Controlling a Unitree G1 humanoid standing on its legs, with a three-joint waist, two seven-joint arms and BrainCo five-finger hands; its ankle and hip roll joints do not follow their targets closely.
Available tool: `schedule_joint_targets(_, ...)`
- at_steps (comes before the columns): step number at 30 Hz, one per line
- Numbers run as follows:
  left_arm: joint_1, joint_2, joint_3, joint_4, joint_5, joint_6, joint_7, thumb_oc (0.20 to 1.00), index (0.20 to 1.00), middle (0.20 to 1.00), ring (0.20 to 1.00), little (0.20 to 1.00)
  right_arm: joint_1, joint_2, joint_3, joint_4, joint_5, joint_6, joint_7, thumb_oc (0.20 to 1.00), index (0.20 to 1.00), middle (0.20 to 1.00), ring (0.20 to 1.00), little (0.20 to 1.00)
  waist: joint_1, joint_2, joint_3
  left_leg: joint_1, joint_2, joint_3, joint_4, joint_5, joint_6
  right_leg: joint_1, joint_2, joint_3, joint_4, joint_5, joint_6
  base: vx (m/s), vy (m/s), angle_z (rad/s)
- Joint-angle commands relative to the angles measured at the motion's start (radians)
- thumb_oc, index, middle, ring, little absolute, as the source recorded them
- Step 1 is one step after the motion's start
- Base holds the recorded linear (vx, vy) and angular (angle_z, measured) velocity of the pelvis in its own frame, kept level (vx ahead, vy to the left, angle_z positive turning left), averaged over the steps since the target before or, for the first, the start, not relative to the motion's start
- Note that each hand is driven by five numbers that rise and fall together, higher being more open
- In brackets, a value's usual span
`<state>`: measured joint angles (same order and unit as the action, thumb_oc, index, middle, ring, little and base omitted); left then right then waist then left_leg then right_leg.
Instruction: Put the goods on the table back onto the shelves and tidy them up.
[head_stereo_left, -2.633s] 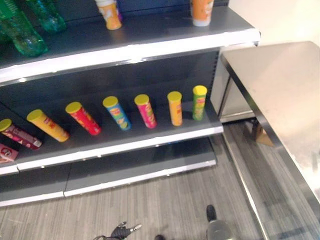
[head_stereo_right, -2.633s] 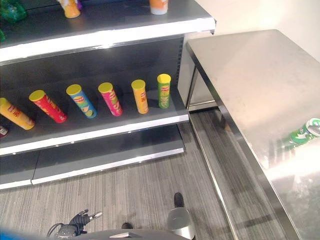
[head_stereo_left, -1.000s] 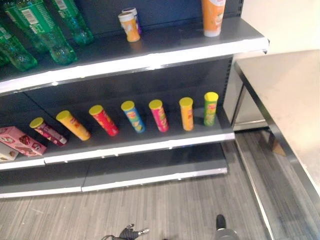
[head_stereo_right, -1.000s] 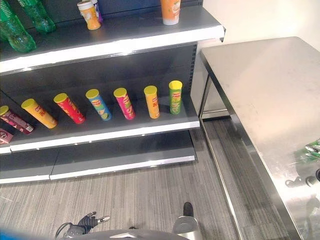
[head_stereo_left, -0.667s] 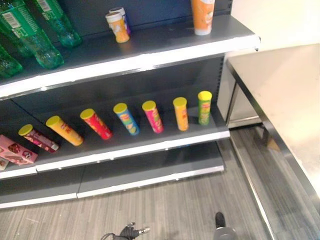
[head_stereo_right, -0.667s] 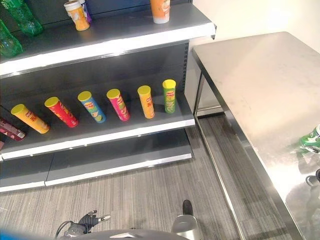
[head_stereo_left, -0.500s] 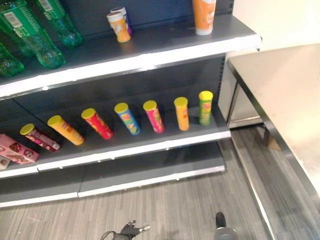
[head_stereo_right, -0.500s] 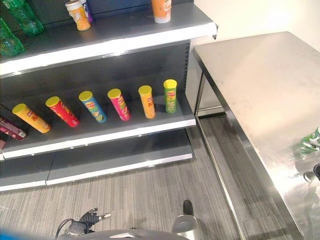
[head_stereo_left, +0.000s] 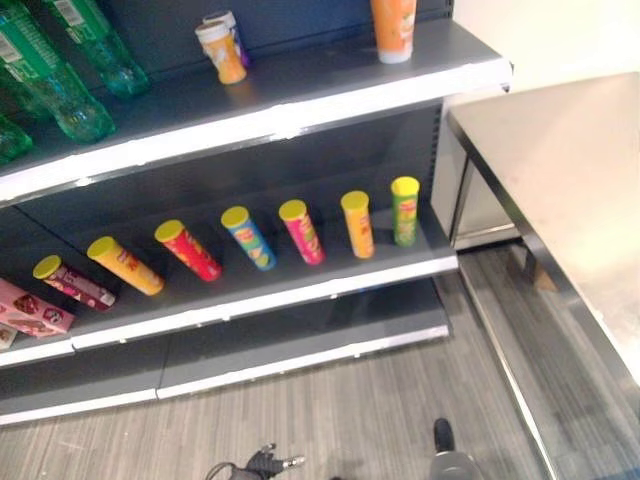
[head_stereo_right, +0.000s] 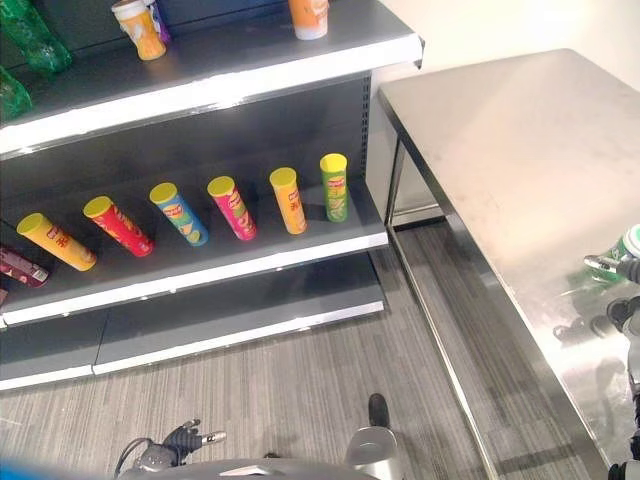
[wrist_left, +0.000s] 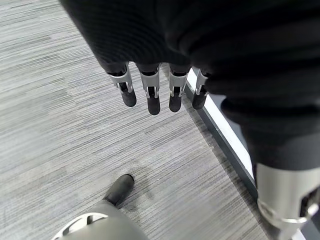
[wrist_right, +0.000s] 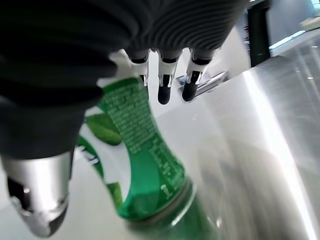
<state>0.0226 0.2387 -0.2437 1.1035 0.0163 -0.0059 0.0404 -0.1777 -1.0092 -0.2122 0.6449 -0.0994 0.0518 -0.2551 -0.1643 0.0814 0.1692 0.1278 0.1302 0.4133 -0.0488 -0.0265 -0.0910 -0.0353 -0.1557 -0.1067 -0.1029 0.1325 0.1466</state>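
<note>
A green bottle (wrist_right: 145, 165) with a green-and-white label rests on the steel table (head_stereo_right: 500, 150), at its right edge (head_stereo_right: 630, 245). My right hand (wrist_right: 164, 85) is beside it. The fingers reach straight past the bottle and the thumb sits on its other side, so the bottle lies in the gap between them. In the right eye view the hand (head_stereo_right: 622, 312) shows just in front of the bottle. My left hand (wrist_left: 152, 95) hangs open above the grey floor, holding nothing.
The shelf unit stands left of the table. Its upper shelf (head_stereo_right: 250, 60) carries green bottles (head_stereo_left: 60, 80), small cans (head_stereo_left: 220, 50) and an orange cup (head_stereo_left: 393, 25). The middle shelf (head_stereo_right: 250, 262) holds a row of chip tubes (head_stereo_left: 300, 230) and pink boxes (head_stereo_left: 35, 310). The bottom shelf (head_stereo_right: 200, 320) is bare.
The camera has shifted slightly. My right hand has come down along the table's right edge and closed in on the green bottle, which earlier lay there alone.
</note>
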Motion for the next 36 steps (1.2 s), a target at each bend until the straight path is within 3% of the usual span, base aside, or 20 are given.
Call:
schedule_joint_targets(1,-0.037,0.064,-0.011,0.025,0.023,-0.013,-0.001,1.000,1.000,1.000,1.000,1.000,-0.098,-0.040,0.082,0.035,0.008,-0.041,-0.009,1.000,1.000,1.000,1.000,1.000,0.026,-0.093,-0.009,-0.039,0.063,-0.058,0.102,-0.051,-0.061,0.029,-0.036,-0.022,0.034,-0.135,0.049,0.00,0.005,-0.17)
schedule_joint_targets(7,-0.059,0.063,-0.034,0.010,0.025,-0.019,-0.005,1.000,1.000,1.000,1.000,1.000,-0.196,-0.036,0.187,0.057,-0.001,-0.043,0.008,1.000,1.000,1.000,1.000,1.000,0.022,-0.095,-0.008,-0.031,0.069,-0.027,0.117,-0.060,-0.061,0.017,-0.038,-0.007,0.030,-0.125,0.054,0.00,0.003,-0.15)
schedule_joint_targets(13,-0.062,0.062,-0.035,0.006,0.024,-0.020,-0.004,1.000,1.000,1.000,1.000,1.000,-0.196,-0.034,0.189,0.054,-0.001,-0.042,0.010,1.000,1.000,1.000,1.000,1.000,0.021,-0.094,-0.007,-0.032,0.069,-0.026,0.118,-0.060,-0.061,0.015,-0.038,-0.007,0.030,-0.124,0.054,0.00,0.000,-0.02)
schedule_joint_targets(14,-0.070,0.054,-0.044,-0.006,0.021,-0.021,-0.003,1.000,1.000,1.000,1.000,1.000,-0.197,-0.025,0.195,0.044,-0.004,-0.039,0.013,0.755,0.755,0.755,0.755,0.755,0.019,-0.093,-0.009,-0.033,0.071,-0.028,0.122,-0.062,-0.061,0.017,-0.040,-0.012,0.033,-0.126,0.052,0.03,-0.014,-0.01)
schedule_joint_targets(15,-0.071,0.053,-0.044,-0.005,0.023,-0.021,-0.003,1.000,1.000,1.000,1.000,1.000,-0.189,-0.024,0.193,0.041,-0.008,-0.038,0.012,0.200,0.200,0.200,0.200,0.200,0.019,-0.092,-0.009,-0.034,0.071,-0.030,0.125,-0.064,-0.062,0.019,-0.041,-0.016,0.034,-0.127,0.051,0.03,-0.017,0.00)
schedule_joint_targets(35,-0.053,0.047,0.008,0.031,0.043,-0.009,0.008,1.000,1.000,1.000,1.000,1.000,-0.038,-0.005,-0.005,-0.186,-0.027,-0.071,-0.062,0.200,0.200,0.200,0.200,0.200,0.022,-0.096,-0.014,-0.038,0.078,-0.063,0.122,-0.060,-0.067,0.043,-0.035,-0.050,0.037,-0.142,0.043,0.00,-0.007,0.04)
schedule_joint_targets(36,-0.051,0.043,0.039,0.019,0.029,-0.008,0.018,1.000,1.000,1.000,1.000,1.000,0.003,0.011,-0.093,-0.352,-0.004,-0.105,-0.084,0.200,0.200,0.200,0.200,0.200,0.021,-0.097,-0.019,-0.037,0.084,-0.080,0.122,-0.058,-0.070,0.059,-0.029,-0.059,0.041,-0.155,0.038,-0.02,-0.042,0.01)
